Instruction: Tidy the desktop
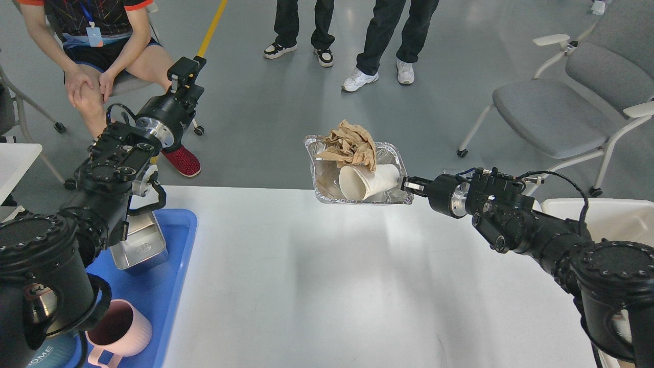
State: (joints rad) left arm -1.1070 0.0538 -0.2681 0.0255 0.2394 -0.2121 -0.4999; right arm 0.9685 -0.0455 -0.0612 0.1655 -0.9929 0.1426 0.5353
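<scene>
On the left, a blue tray (pixel 173 266) with a steel box (pixel 140 245) and pink mug (pixel 120 329) sits on the worktop (pixel 327 281). The left fingers (pixel 186 69) hang high over the floor; open or closed, I cannot tell. The foil tray (pixel 357 171), holding crumpled paper (pixel 352 145) and a cup (pixel 368 181), is at the far edge, apparently lifted, its long axis left to right. The right fingers (pixel 409 185) pinch its right rim. A white bin (pixel 603 217) lies right, nearer that arm.

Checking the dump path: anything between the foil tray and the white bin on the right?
Nothing visible. The right gripper holds the foil tray by its right rim; only bare desktop and my right arm lie toward the bin.
</scene>
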